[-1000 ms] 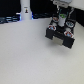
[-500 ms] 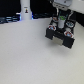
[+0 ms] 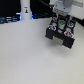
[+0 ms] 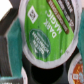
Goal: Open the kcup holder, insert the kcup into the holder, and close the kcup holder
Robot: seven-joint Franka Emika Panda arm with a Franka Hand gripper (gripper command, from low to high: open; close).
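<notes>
The black kcup holder (image 3: 61, 34) stands at the back on the exterior view's right, its drawer pulled out toward the front. My gripper (image 3: 61, 21) hangs right over it, shut on the kcup (image 3: 61, 23), whose green top shows between the fingers. In the wrist view the kcup's green top (image 4: 45, 32) with white print fills most of the picture. It sits just above a round black slot (image 4: 46, 71) of the holder. My fingers cannot be made out clearly in that view.
A tall white bottle-like object (image 3: 25, 10) stands at the back on the exterior view's left. The white tabletop (image 3: 25, 57) spreads in front. Another pod with an orange and white top (image 4: 78, 68) sits in a neighbouring slot. A teal shape (image 4: 12, 46) lies beside the kcup.
The gripper with the kcup stays over the holder and seems to have sunk slightly toward it. Nothing else has moved.
</notes>
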